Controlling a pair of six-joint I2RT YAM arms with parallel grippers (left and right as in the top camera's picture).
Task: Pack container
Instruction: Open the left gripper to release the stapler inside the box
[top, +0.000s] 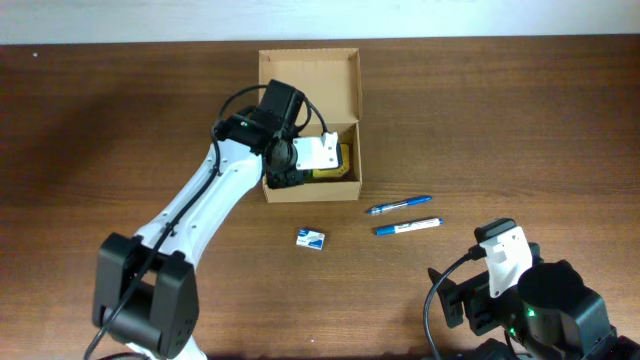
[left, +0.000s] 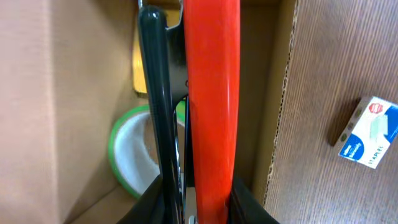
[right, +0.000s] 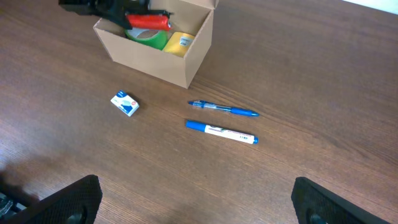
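Note:
The container is a tan cardboard box with its flap lid standing open at the far side. My left gripper reaches into it from above, shut on a red and black stapler, which it holds inside the box. A green tape roll and a yellow item lie under the stapler. From the right wrist view the box shows the red stapler at its rim. My right gripper hangs open over bare table at the near right.
A small blue and white staple box lies on the table in front of the container. A blue pen and a blue-capped white marker lie side by side to the container's right.

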